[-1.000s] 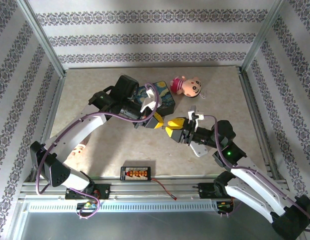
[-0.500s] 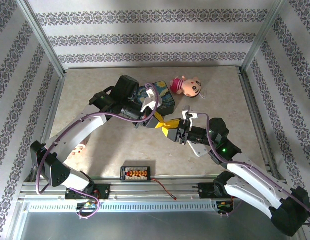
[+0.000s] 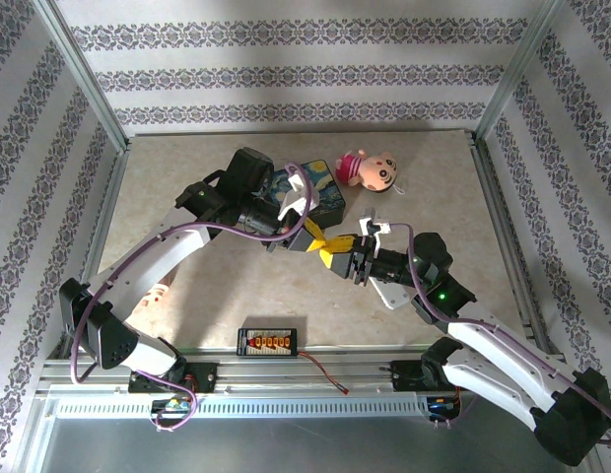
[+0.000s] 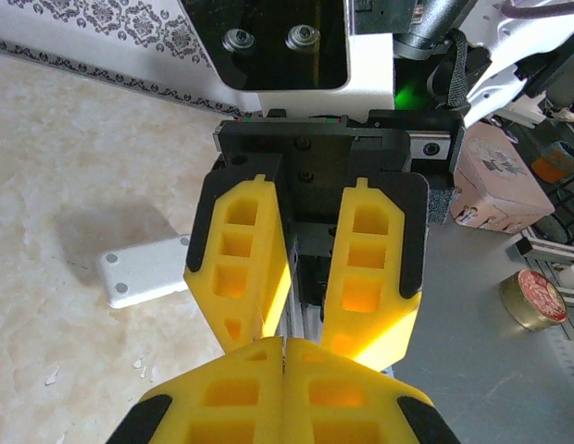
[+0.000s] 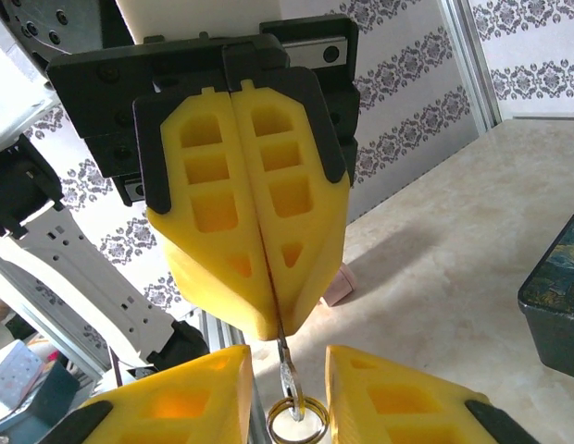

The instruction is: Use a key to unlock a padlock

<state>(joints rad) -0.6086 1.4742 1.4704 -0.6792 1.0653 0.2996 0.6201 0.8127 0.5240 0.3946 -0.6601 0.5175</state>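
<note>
key [image 5: 283,359] pinched in left gripper [image 5: 271,324], right gripper [image 5: 289,388] flanking closely.

Inspection of the enclosure, from above it.

The worktop [image 3: 434,187] is beige, marble-patterned and matt, with small pale flecks visible in the left wrist view. The back wall [image 3: 305,74] carries white paper with horizontal bands of dark floral ornament. The left wall [image 3: 34,187] and right wall [image 3: 581,187] carry the same paper. Aluminium posts [image 3: 84,74] stand at both back corners.

Along the near edge runs an aluminium rail [image 3: 227,372], then a white slotted strip [image 3: 286,406], then a grey metal sheet [image 3: 286,448].

Lighting is even and diffuse, and shadows on the worktop are soft-edged.

Beyond the rail, in the left wrist view, a grey surface [image 4: 472,370] holds a pale cardboard box [image 4: 500,176] and a round tin [image 4: 537,298].
</note>
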